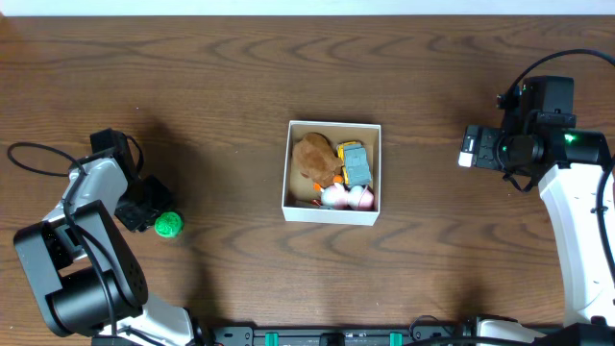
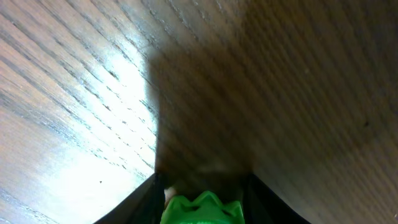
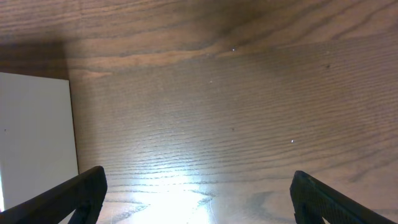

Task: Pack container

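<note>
Green toy (image 2: 202,210) sits between the fingers of my left gripper (image 2: 203,182); I cannot tell whether they pinch it; my right gripper (image 3: 199,199) hangs spread wide, empty; the container (image 1: 332,213) lies mid-table (image 1: 211,106), toys (image 1: 332,171) inside.

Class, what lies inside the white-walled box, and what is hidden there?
Inside the container: a brown plush toy, a blue-and-yellow toy and two pink-white round toys. Whatever lies beneath them is covered.
</note>
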